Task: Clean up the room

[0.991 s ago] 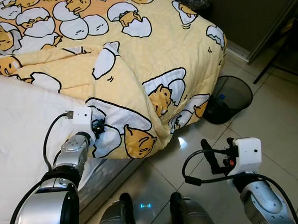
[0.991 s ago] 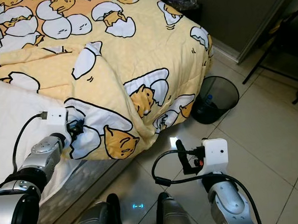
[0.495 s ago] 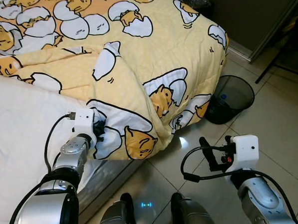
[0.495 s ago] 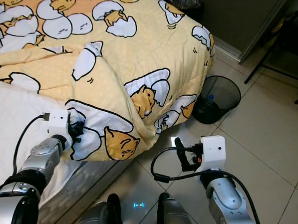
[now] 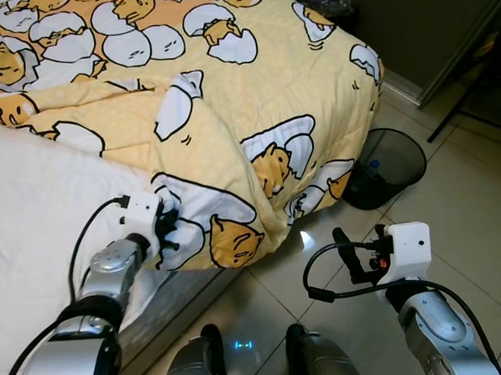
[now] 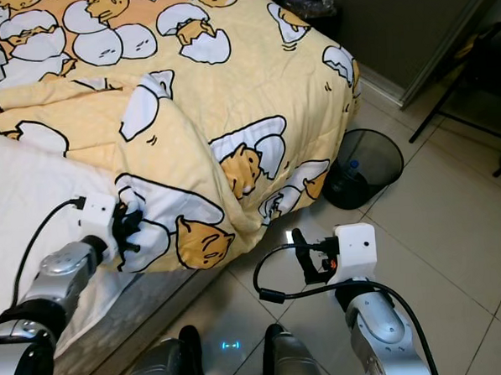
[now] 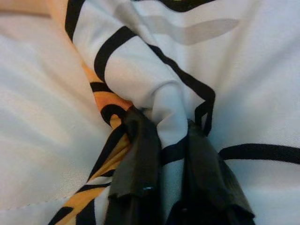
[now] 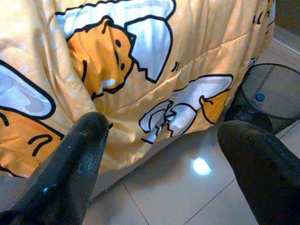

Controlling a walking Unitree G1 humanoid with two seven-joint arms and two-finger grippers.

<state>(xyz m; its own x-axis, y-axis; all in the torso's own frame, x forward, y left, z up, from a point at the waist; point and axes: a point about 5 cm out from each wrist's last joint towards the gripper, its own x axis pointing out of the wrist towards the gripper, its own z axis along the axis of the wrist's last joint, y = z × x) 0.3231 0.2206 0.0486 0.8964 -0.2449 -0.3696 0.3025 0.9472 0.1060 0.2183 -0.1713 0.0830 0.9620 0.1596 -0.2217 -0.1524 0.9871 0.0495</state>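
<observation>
A yellow quilt [image 5: 229, 96] printed with egg cartoons lies rumpled over the bed and hangs down its corner toward the floor. My left gripper [image 5: 170, 229] is at the quilt's lower edge on the bed, shut on a pinched fold of the quilt [image 7: 171, 119]. In the left wrist view both black fingers [image 7: 140, 159] squeeze the white-and-black cloth. My right gripper [image 5: 345, 254] hovers open above the floor tiles beside the bed corner, holding nothing. Its wide-spread fingers [image 8: 70, 164] frame the hanging quilt [image 8: 154, 79] in the right wrist view.
A white sheet [image 5: 33, 207] covers the bed to the left of the quilt. A black mesh waste bin [image 5: 384, 164] stands on the tiles at the bed corner with a bottle inside. A dark wardrobe [image 5: 410, 19] and chair legs [image 5: 472, 92] stand at the back right.
My left gripper has pulled back toward me with the quilt's edge in it. The right gripper has drifted slightly left.
</observation>
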